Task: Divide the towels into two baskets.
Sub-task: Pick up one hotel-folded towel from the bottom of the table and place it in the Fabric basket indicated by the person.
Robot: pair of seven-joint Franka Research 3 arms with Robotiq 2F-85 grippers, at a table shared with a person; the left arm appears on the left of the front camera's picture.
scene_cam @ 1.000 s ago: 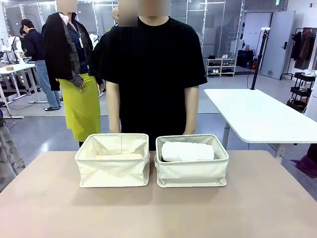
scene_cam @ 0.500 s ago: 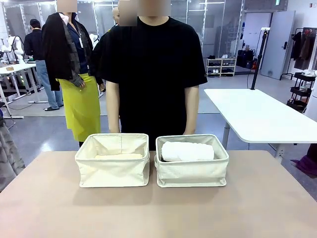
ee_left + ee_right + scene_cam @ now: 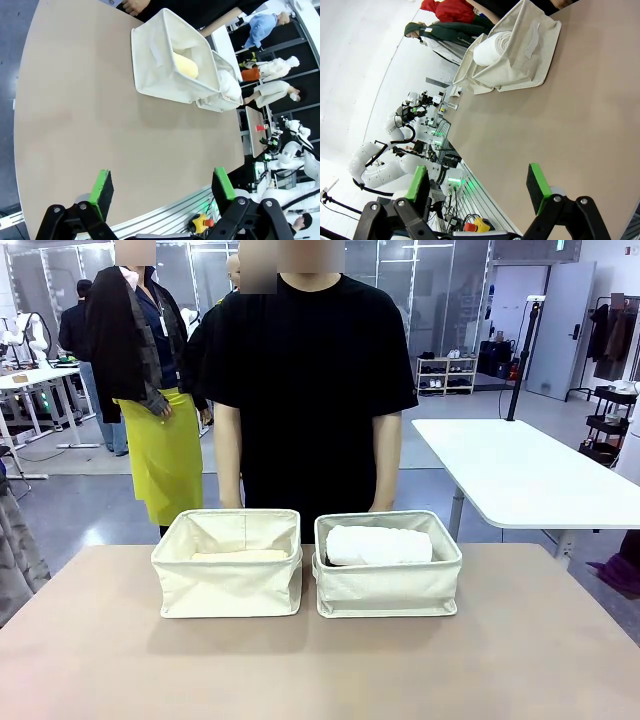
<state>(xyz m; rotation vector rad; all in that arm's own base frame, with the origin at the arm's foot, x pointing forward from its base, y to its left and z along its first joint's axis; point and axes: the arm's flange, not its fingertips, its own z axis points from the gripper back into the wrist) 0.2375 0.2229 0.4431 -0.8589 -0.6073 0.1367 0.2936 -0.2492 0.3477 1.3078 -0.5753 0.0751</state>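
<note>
Yellow towel (image 3: 186, 65) half-sunk in left basket (image 3: 228, 578) — both grippers (image 3: 162, 187) (image 3: 479, 185) wide apart, empty.

You have a tan desk (image 3: 320, 670) with two cream canvas baskets set side by side near its far edge, almost touching: the left basket (image 3: 228, 580) and the right basket (image 3: 388, 588). Both sit flat on the desk.

The left basket (image 3: 228, 580) walls hide most of its yellow towel (image 3: 185, 65); the person's hands (image 3: 134, 6) are cut off.
</note>
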